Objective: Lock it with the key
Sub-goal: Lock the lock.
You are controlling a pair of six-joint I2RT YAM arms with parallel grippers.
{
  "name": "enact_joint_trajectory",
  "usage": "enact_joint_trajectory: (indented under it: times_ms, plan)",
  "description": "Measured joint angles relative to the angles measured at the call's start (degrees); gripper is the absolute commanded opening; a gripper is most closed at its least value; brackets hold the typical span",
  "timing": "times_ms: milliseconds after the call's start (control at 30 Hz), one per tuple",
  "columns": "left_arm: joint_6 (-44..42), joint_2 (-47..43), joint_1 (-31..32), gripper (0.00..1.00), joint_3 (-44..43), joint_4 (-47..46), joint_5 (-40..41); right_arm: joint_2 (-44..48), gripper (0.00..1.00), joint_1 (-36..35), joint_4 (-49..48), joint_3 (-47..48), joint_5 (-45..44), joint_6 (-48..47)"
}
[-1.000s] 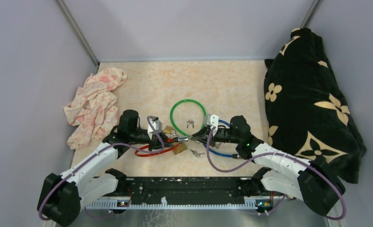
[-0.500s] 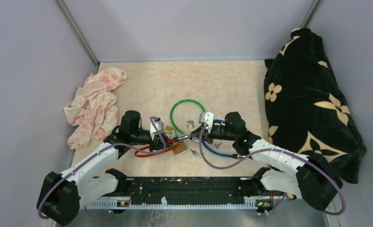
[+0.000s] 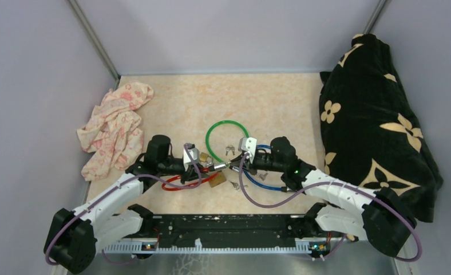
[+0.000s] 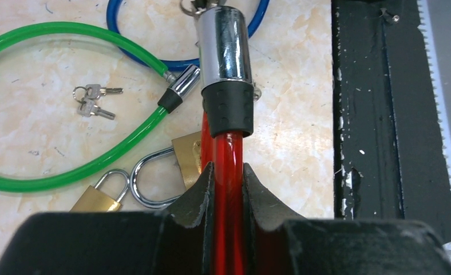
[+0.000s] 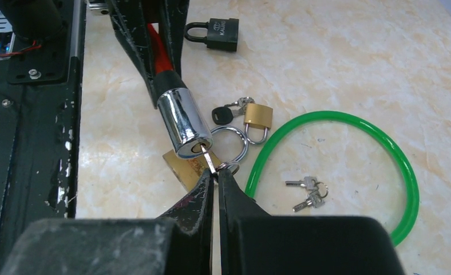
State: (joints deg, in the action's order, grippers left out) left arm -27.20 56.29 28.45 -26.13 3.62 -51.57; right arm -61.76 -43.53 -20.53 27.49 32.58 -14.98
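Note:
A red cable lock (image 4: 229, 150) ends in a chrome cylinder (image 4: 224, 43) with a black collar. My left gripper (image 4: 229, 170) is shut on the red cable just behind that collar and holds the cylinder above the table. In the right wrist view the cylinder (image 5: 183, 123) faces me with a small silver key (image 5: 209, 160) stuck in its end. My right gripper (image 5: 216, 174) is shut on the head of that key, its ring poking out beside the fingertips. From the top, both grippers meet tip to tip at the cylinder (image 3: 218, 167) near the table's middle front.
A green cable loop (image 3: 227, 142) and a blue cable (image 3: 263, 187) lie close by. Brass padlocks (image 5: 258, 116), a black padlock (image 5: 222, 33) and spare keys (image 5: 306, 192) are scattered round them. A pink cloth (image 3: 114, 126) lies left, a black flowered cloth (image 3: 378, 126) right.
My right arm has shifted left toward the cylinder and its jaws have closed on the key. The left gripper has kept its hold and edged slightly right.

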Motion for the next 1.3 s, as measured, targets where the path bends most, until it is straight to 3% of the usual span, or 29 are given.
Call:
enact_joint_trajectory:
  times_ms: [233, 433, 733, 1100, 1300]
  plan:
    - [-5.03, -0.22, -0.17, 0.00, -0.02, 0.02, 1.18, 3.19, 0.35, -3.13, 1.81, -0.94, 0.79, 0.79]
    - [-7.58, -0.48, -0.07, 0.00, -0.02, -0.72, 1.22, 8.55, 0.48, -3.50, 5.03, -0.94, 0.42, 4.81]
    - [-8.50, -0.59, -0.09, 0.00, -0.02, -1.16, 1.07, 15.23, 0.45, -2.29, 4.81, -4.02, -2.93, 10.03]
    - [-8.59, -0.59, -0.09, 0.00, -0.04, -1.05, 0.70, 8.63, 0.42, -3.08, 3.54, -4.83, -8.39, -10.58]
    - [-8.59, -0.59, -0.09, 0.00, -0.04, -1.05, 0.55, 5.73, 0.45, -3.85, 5.01, -2.71, -7.93, -16.48]
